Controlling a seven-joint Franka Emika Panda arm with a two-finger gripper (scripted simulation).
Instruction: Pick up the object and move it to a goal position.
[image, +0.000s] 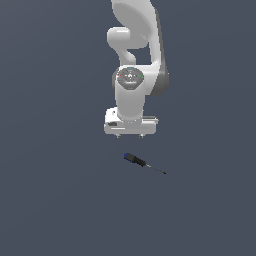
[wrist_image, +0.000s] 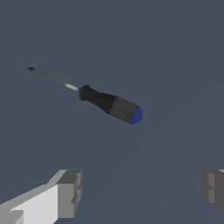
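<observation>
— Where is the screwdriver (image: 143, 163) sitting, and what is your gripper (image: 129, 135) doing?

— It is lying flat on the grey floor (image: 50, 200), just in front of the gripper and untouched. Your fingers (wrist_image: 65, 192) are standing spread wide, holding nothing.

— How are you expecting it to handle?

— Probably light, rigid and prone to rolling. You are better off pinching the thick black handle (wrist_image: 107, 103) across its width, not the thin shaft (wrist_image: 52, 78).
</observation>
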